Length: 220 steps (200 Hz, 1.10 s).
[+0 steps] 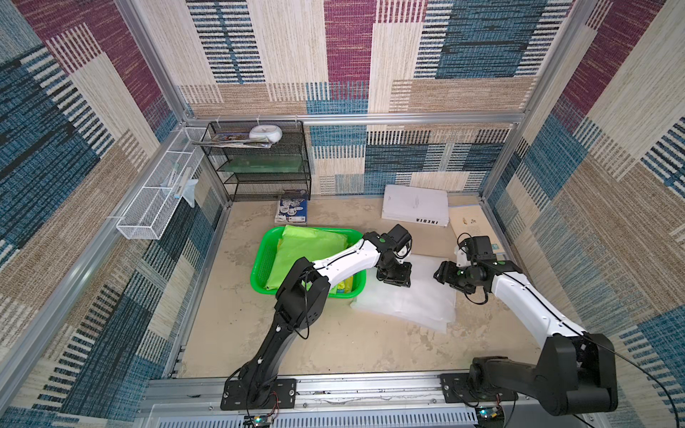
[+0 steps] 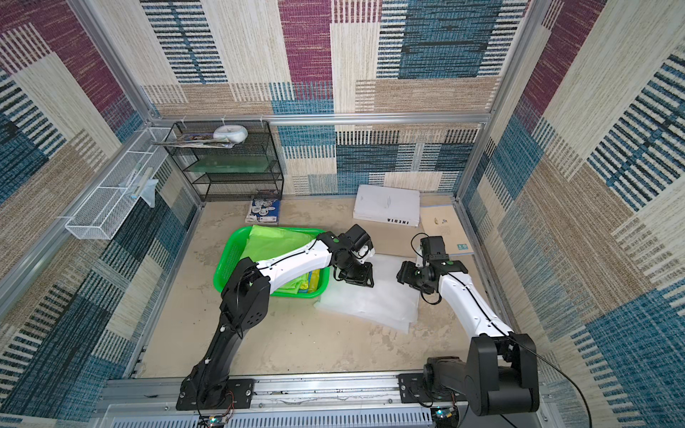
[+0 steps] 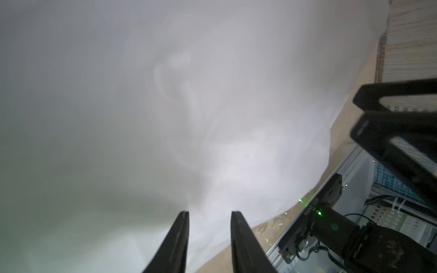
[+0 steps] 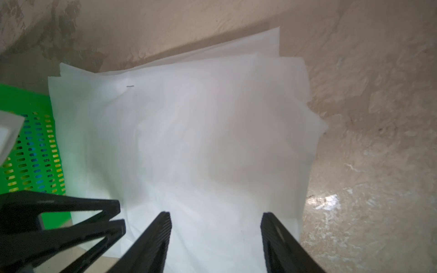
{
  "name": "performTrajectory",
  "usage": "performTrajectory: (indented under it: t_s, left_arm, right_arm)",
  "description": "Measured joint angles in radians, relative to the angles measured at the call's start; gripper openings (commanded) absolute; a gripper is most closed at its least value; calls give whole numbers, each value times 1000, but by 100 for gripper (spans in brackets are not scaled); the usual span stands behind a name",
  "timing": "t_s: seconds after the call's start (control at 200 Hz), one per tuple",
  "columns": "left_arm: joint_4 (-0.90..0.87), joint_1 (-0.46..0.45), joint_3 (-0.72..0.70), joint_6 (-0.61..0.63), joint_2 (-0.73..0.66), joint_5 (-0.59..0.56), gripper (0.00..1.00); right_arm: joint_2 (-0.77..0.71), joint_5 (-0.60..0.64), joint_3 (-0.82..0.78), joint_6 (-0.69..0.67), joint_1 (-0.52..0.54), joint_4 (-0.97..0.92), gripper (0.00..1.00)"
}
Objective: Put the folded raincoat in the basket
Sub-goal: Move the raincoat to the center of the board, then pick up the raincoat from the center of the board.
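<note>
- Table [image 1: 333, 344]: beige and mottled. The near edge is cut off by the rail.
- Left arm [image 1: 344, 259]: crosses over the basket and hides its right wall and part of what's inside.
- Folded raincoat [image 1: 411, 300]: white, translucent, flat stack of layers with the edges slightly offset. It lies on the table just right of the basket, not in it. The far edge is partly hidden under the grippers in both top views. It fills the left wrist view [image 3: 165, 94] as a blur with no detail, and is sharper in the right wrist view [image 4: 189, 130].
- Basket [image 1: 260, 272]: bright green with perforated sides. The raincoat's left edge is touching or just beside it [image 4: 30, 151]; can't tell which.
- Green folded plastic [image 1: 307, 248]: inside the basket, partly covered.
- Right gripper [image 4: 216, 215]: jaws spread wide over the raincoat's right part, nothing between them.
- Left gripper [image 3: 209, 214]: jaws apart with a narrower gap, tips above the fabric. Too blurred to tell whether a fold is caught.
</note>
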Motion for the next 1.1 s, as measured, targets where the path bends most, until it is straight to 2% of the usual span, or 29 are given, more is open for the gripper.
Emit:
performTrajectory:
  t_s: [0.215, 0.456, 0.621, 0.701, 0.871, 1.102]
  left_arm:
    - [-1, 68, -39, 14, 14, -22, 35]
    - [35, 197, -240, 18, -134, -36, 35]
    - [50, 286, -345, 24, -223, -45, 36]
    - [49, 297, -360, 35, -249, -43, 39]
    - [62, 294, -351, 50, -247, -21, 53]
    - [85, 295, -344, 63, -154, 10, 54]
  right_arm:
    - [9, -18, 0, 0, -3, 2, 67]
    - [34, -45, 0, -4, -3, 6, 67]
    - [44, -51, 11, -8, -3, 5, 71]
    - [44, -18, 16, -2, -4, -4, 73]
    - [30, 79, 17, 11, -13, -25, 74]
    - [42, 57, -3, 14, -14, -27, 73]
